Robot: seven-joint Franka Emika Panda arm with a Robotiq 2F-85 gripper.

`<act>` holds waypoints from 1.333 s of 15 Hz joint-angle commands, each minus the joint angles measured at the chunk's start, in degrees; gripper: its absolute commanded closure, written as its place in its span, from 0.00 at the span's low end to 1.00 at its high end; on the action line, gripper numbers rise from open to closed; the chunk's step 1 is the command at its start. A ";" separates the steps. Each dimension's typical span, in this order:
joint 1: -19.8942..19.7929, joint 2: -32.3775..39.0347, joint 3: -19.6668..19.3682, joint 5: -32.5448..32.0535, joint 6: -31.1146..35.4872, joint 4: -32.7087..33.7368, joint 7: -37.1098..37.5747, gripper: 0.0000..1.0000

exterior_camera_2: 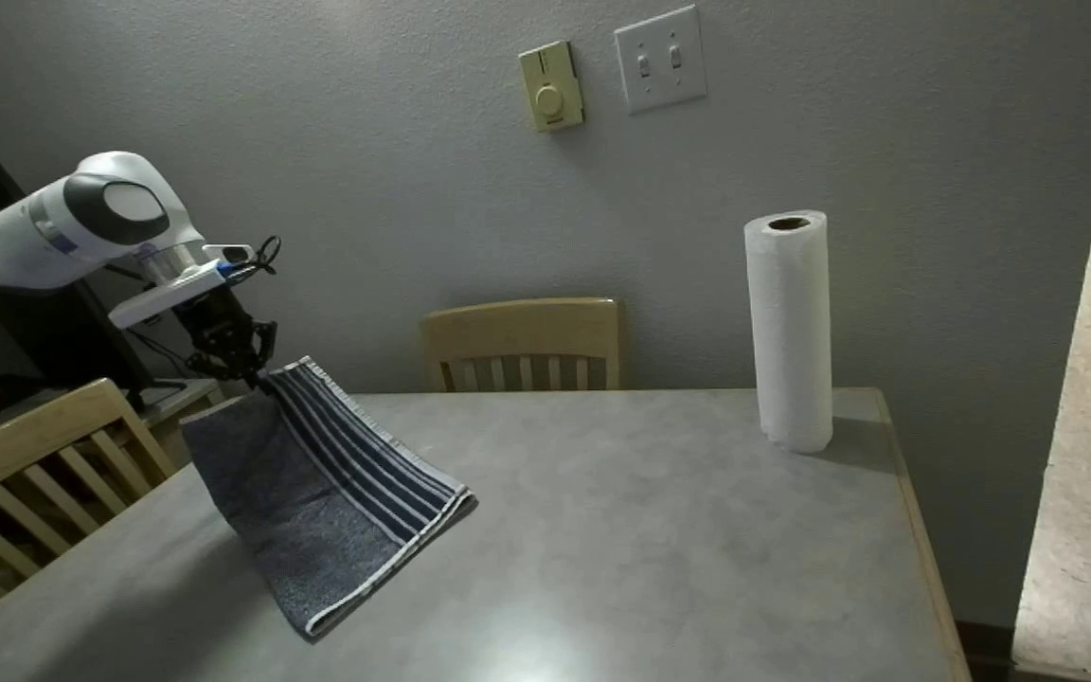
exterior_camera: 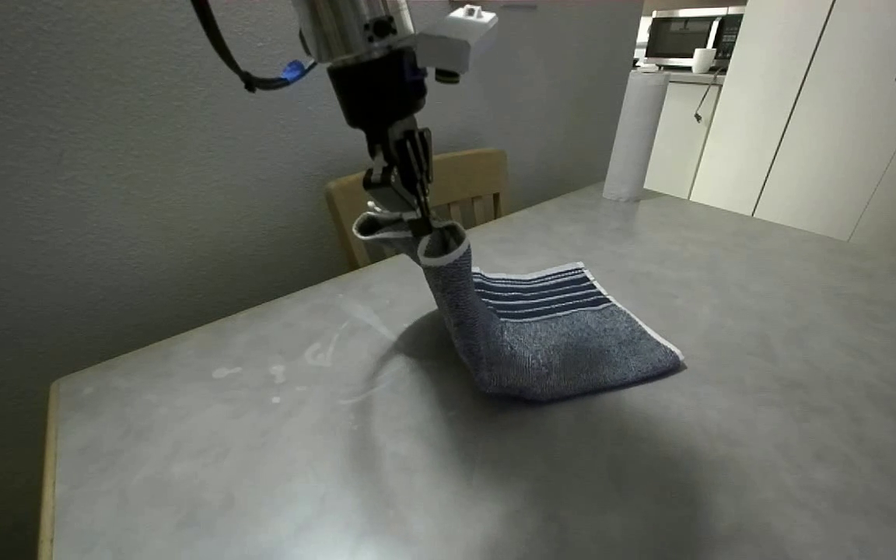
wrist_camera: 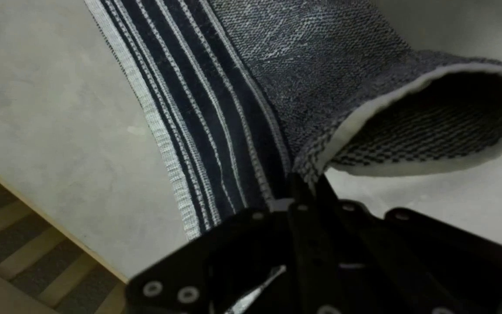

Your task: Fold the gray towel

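The gray towel (exterior_camera: 572, 346) is dark blue-gray with thin white stripes near one side and a white hem. It also shows in an exterior view (exterior_camera_2: 318, 502) and in the wrist view (wrist_camera: 320, 35). Part of it lies flat on the table; the end at my gripper is lifted and slopes up. My gripper (exterior_camera: 421, 222) is shut on the lifted edge, above the table, as the wrist view also shows at the fingertips (wrist_camera: 312, 183). The hem bulges into open loops on both sides of the fingers. The pinched cloth between the fingers is mostly hidden.
A gray table (exterior_camera: 261, 451) bears the towel. A white paper towel roll (exterior_camera_2: 792, 332) stands upright near the wall, away from the towel. A wooden chair (exterior_camera_2: 522, 346) stands behind the table, and another chair (exterior_camera_2: 44, 474) stands by the edge nearest the arm.
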 commanded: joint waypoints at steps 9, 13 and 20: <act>-4.26 -12.12 0.63 5.95 24.82 -25.14 12.14 0.99; -4.29 -15.95 -0.47 6.30 33.38 -34.92 17.91 0.99; -5.60 -28.43 -0.43 3.35 36.24 -51.35 30.29 0.99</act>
